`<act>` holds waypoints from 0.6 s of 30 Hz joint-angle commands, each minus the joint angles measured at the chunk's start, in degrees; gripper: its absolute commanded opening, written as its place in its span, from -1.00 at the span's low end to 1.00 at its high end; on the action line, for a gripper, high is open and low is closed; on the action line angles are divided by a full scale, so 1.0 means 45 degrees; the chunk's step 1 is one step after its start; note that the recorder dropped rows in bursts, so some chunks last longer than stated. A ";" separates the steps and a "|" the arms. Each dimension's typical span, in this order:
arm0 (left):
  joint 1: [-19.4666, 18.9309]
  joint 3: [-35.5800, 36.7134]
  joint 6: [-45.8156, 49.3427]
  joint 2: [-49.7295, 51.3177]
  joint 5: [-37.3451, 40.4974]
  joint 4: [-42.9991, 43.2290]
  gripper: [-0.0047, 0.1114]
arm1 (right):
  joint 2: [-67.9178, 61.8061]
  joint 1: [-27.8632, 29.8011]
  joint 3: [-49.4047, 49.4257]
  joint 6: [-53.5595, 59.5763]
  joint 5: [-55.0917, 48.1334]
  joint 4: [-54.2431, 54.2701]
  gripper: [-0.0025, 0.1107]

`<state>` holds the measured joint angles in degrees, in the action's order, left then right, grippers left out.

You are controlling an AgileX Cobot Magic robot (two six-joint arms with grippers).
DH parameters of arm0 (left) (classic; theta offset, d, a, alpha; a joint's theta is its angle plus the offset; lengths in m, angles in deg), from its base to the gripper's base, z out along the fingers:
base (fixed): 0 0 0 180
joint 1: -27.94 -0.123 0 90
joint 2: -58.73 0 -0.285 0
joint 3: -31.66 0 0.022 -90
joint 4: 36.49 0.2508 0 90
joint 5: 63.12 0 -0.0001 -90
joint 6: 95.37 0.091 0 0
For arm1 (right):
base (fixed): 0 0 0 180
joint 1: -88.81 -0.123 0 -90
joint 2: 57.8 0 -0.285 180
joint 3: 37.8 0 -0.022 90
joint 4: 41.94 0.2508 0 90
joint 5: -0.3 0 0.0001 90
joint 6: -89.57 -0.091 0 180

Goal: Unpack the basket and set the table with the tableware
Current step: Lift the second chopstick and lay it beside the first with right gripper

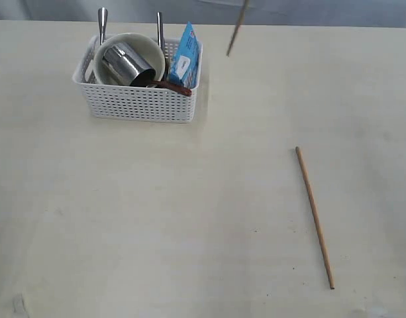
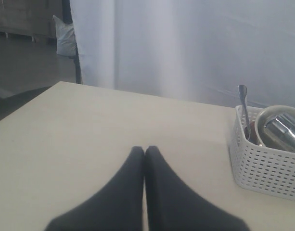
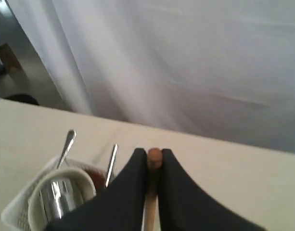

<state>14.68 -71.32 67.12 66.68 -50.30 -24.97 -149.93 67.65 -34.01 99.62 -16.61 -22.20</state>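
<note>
Right gripper [image 3: 153, 154] pinches a chopstick [image 3: 154, 157] near the basket [image 1: 143, 103]; left gripper [image 2: 145, 150] closed.

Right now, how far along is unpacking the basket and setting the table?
Done: one chopstick lies on the table. In hand: the right end effector is shut on the second chopstick, held up beside the basket. Left: the bowl with the steel cup in it, two steel utensil handles and the dark red spoon all sit in the basket. The left end effector is shut and empty.
</note>
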 commanded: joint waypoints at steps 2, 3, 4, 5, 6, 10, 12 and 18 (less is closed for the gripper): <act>-0.0039 0.0044 -0.0062 -0.0037 -0.0035 0.0051 -0.92 | 0.0607 0.1815 0.0039 -0.1003 -0.5120 -0.0070 -0.96; -0.0039 0.0044 -0.0062 -0.0037 -0.0035 0.0051 -0.92 | 0.0607 0.2059 0.0039 -0.1071 -0.6037 -0.0070 -0.96; -0.0039 0.0044 -0.0062 -0.0037 -0.0035 0.0051 -0.92 | 0.0575 0.2200 0.0039 -0.1101 -0.6900 -0.0070 -0.96; -0.0039 0.0044 -0.0062 -0.0037 -0.0035 0.0051 -0.92 | 0.0518 0.2276 0.0039 -0.1131 -0.7693 -0.0070 -0.96; -0.0039 0.0044 -0.0062 -0.0037 -0.0035 0.0051 -0.92 | 0.0493 0.2284 0.0039 -0.1339 -0.8341 -0.0070 -0.96; -0.0039 0.0044 -0.0062 -0.0037 -0.0035 0.0051 -0.92 | 0.0370 0.2013 0.0064 -0.1455 -1.0072 -0.0101 -0.96; -0.0039 0.0044 -0.0062 -0.0037 -0.0035 0.0051 -0.92 | 0.0370 0.1854 0.0064 -0.1631 -1.0804 -0.0408 -0.96; -0.0039 0.0044 -0.0062 -0.0037 -0.0035 0.0051 -0.92 | 0.0370 0.1687 0.0567 -0.2738 -1.1789 -0.2094 -0.96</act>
<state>14.68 -71.32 67.12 66.68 -50.30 -24.97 -148.33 75.32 -32.95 89.57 -68.61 -27.79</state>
